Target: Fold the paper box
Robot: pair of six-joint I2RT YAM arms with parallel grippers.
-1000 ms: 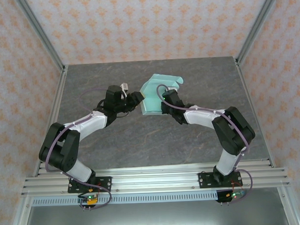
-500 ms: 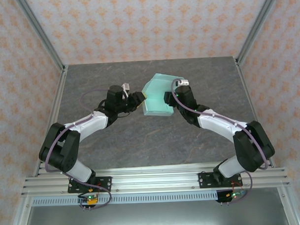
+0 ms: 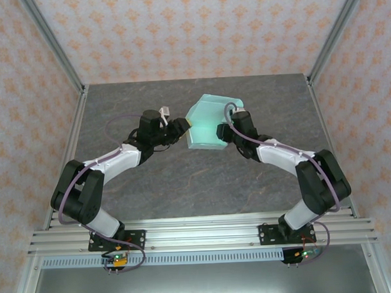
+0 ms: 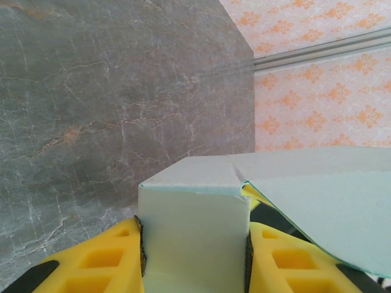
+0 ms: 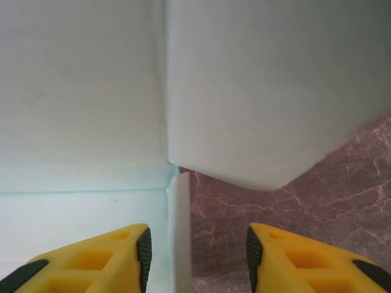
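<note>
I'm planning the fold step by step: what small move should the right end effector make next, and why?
Probably close the right end effector on the thin card wall that sits between its open fingers. The left end effector clamps the paper box on its other side, so the card looks braced for a pinch.

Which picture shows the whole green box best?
The top view: you see nearly the whole box at once. The left wrist view is close on one folded corner; the right wrist view, on two flaps.

White arms (image 3: 115, 159), yellow claw pads (image 4: 110, 262)
</note>
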